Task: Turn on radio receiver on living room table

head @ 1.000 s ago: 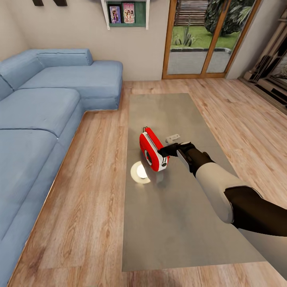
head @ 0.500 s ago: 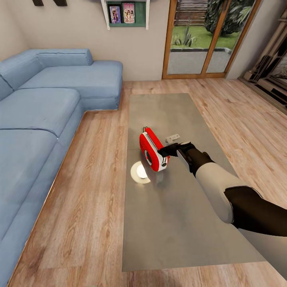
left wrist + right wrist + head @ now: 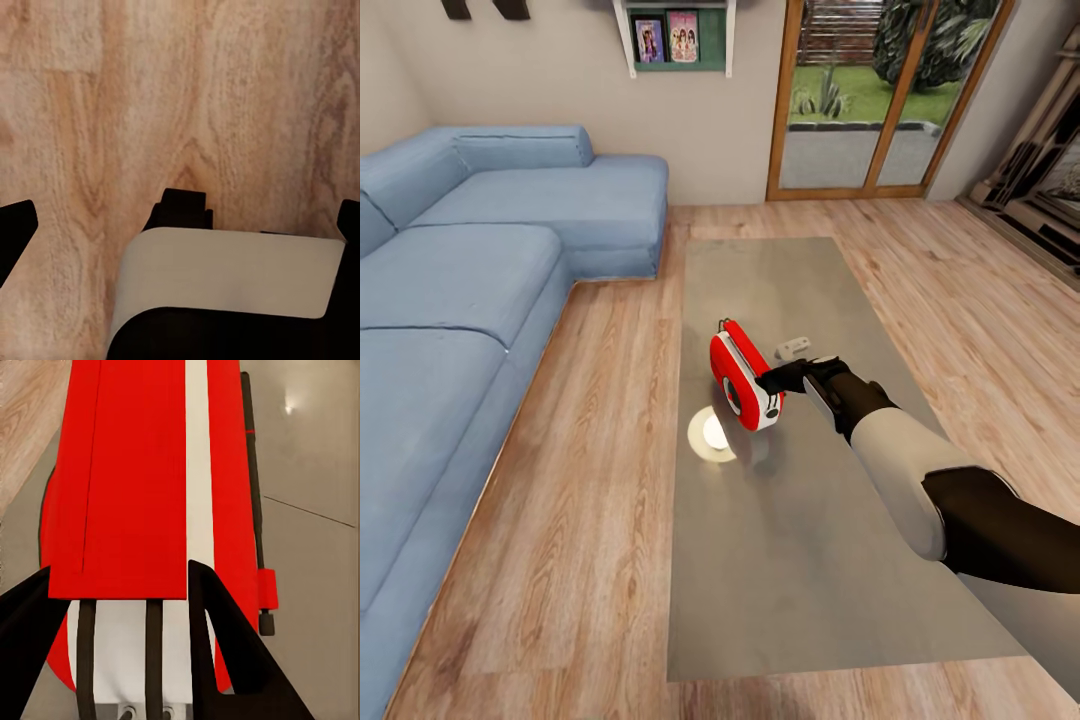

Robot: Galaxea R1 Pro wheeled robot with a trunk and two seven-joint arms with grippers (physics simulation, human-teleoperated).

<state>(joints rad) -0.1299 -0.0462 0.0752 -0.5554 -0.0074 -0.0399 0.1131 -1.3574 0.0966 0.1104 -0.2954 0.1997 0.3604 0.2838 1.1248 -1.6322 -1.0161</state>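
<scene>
The radio receiver (image 3: 745, 377) stands at frame centre on the table (image 3: 800, 560). The right gripper (image 3: 772, 380) touches its end, fingers (image 3: 225, 645) parted and straddling the casing; firm grasp cannot be confirmed. Press steadily toward the switch without toppling the radio.

The robot's right arm (image 3: 920, 480) is built in alternating shells: a glossy black upper segment, a smooth off-white rounded forearm sleeve, then a black wrist. Its black right gripper (image 3: 775, 380) ends in flat, wedge-shaped fingers (image 3: 225, 645). The left arm's link (image 3: 232, 277) shows the same cream-over-black casing.
</scene>
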